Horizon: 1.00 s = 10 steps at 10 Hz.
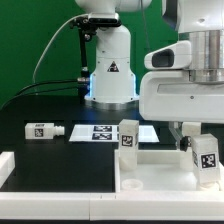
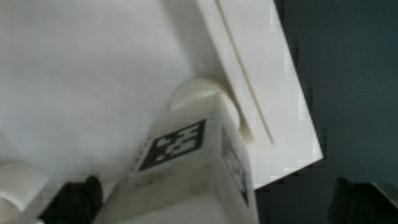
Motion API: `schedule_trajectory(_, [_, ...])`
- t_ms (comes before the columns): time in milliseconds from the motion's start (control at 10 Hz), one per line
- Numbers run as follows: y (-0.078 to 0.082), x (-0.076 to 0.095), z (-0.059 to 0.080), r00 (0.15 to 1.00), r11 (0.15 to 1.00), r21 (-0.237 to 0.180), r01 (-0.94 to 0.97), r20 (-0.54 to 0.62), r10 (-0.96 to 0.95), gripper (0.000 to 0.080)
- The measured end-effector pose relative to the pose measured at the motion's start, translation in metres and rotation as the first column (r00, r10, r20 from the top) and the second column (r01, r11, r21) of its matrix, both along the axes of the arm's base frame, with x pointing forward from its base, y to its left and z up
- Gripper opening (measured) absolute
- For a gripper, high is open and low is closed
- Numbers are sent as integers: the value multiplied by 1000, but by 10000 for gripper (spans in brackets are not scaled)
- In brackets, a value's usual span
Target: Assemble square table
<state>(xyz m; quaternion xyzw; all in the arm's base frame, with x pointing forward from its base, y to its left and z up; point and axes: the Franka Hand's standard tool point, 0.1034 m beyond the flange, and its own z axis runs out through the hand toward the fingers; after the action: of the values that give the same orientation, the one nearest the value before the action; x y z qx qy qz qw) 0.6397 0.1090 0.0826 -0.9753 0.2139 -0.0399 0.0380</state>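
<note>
The white square table top (image 1: 160, 172) lies at the front on the exterior view's right, its raised rim showing in the wrist view (image 2: 267, 90). One tagged white leg (image 1: 128, 136) stands upright on it near its left corner. A second tagged leg (image 1: 205, 156) stands at the right side of the top, under my gripper (image 1: 193, 140). In the wrist view this leg (image 2: 178, 150) stands by the rim between my dark fingers (image 2: 71, 203). One finger is against it and a gap shows at the other, so my gripper (image 2: 217, 208) is open around it. A third leg (image 1: 45, 130) lies on the black table at the left.
The marker board (image 1: 104, 132) lies flat behind the top. A plain white bar (image 1: 20, 166) sits at the front left. The robot base (image 1: 110, 70) stands at the back centre with cables to its left. A rounded white part (image 2: 15, 182) shows at the wrist view's edge.
</note>
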Motion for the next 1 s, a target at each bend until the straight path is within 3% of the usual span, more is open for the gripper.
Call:
schedule_trajectory(100, [0, 0, 0, 1000, 1000, 0, 0, 0, 0, 508])
schedule_trajectory(200, [0, 0, 0, 999, 999, 4, 36, -2, -36, 508])
schedule_trajectory(300, [0, 0, 0, 993, 993, 12, 120, -8, -120, 356])
schedule_trajectory(400, [0, 0, 0, 982, 982, 18, 191, -13, -190, 282])
schedule_trajectory(800, [0, -1, -1, 869, 869, 37, 494, -36, -493, 282])
schedule_trajectory(1000, [-1, -1, -2, 664, 662, 50, 748, -77, -744, 282])
